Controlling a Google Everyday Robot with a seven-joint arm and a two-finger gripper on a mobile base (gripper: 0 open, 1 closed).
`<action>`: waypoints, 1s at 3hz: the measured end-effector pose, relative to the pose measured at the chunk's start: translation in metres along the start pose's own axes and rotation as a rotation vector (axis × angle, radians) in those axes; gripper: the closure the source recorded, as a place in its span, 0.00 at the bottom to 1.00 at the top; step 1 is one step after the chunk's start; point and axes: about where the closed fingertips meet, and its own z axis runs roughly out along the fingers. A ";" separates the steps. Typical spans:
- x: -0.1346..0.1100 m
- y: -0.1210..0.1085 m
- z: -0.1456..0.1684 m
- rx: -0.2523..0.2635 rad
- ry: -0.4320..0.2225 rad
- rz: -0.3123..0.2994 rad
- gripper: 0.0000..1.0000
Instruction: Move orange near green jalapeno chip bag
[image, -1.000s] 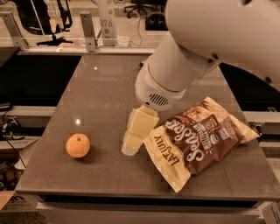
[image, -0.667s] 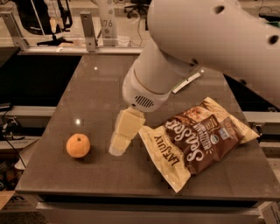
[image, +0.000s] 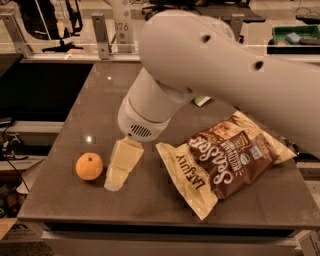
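Observation:
The orange lies on the dark table near its front left corner. My gripper, cream-coloured, hangs from the big white arm and reaches down to a little above the table just right of the orange, a small gap away. Nothing shows in its hold. Of the green jalapeno chip bag, only a small light-green and white corner shows behind the arm at the table's middle; the arm hides the rest.
A larger brown-and-cream chip bag lies flat on the right half of the table, close to my gripper's right side. The table's front edge is just below the orange. A green bin stands far back right.
My arm and gripper have moved left and a little forward across the table, ending close beside the orange. The orange and the brown bag have not moved.

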 end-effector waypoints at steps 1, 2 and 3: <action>-0.008 0.010 0.020 -0.027 -0.001 -0.005 0.00; -0.018 0.017 0.036 -0.041 -0.007 -0.013 0.00; -0.027 0.019 0.043 -0.044 -0.015 -0.021 0.00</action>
